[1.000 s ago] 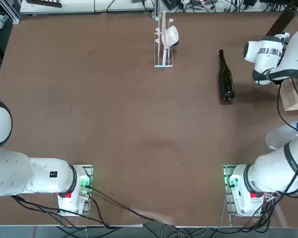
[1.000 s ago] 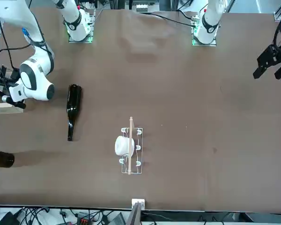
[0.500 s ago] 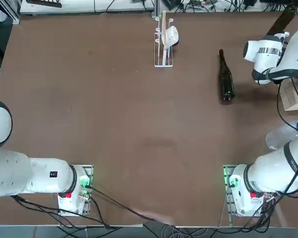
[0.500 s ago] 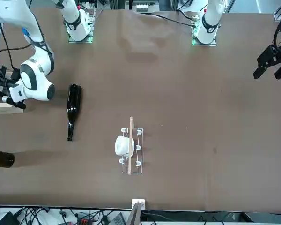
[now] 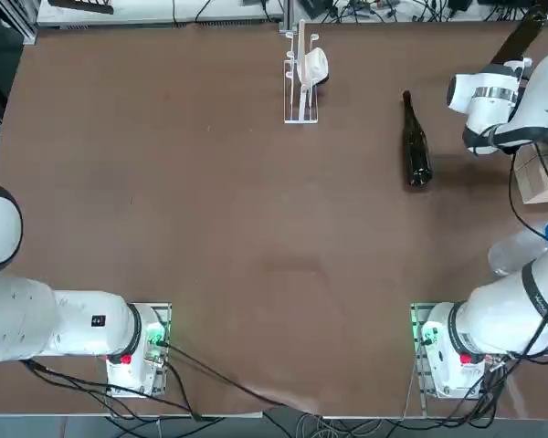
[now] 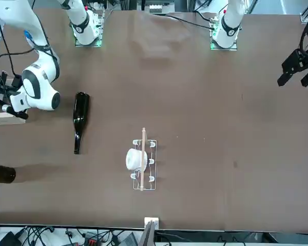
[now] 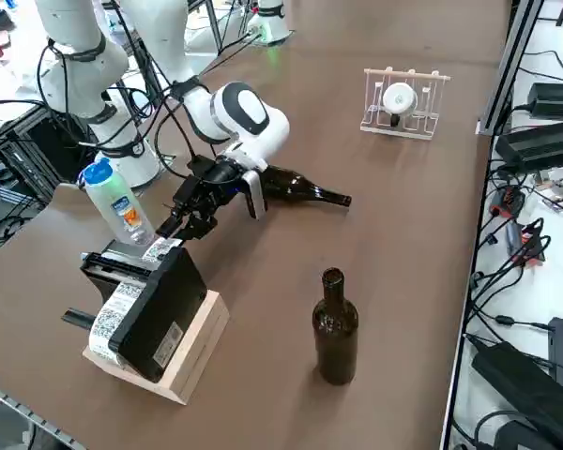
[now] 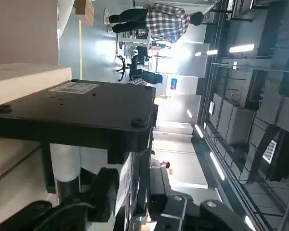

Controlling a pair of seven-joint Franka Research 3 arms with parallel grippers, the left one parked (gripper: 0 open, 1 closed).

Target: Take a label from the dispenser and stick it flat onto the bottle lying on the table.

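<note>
Top: the dark bottle (image 5: 416, 146) lies with its neck toward the far edge.
Front: the bottle is bare, with no label on it.
Side: the right gripper (image 7: 186, 223) is at the label (image 7: 159, 249) tip atop the black dispenser (image 7: 159, 300).
Wrist: the fingers (image 8: 104, 191) are slightly apart either side of the label, not pinching.
Do well: close on the free tip only, then peel steadily.

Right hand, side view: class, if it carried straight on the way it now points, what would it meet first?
Most likely the label sticking out at the top of the black dispenser. The right hand points down at it from close by. Whether they already touch is unclear.
</note>
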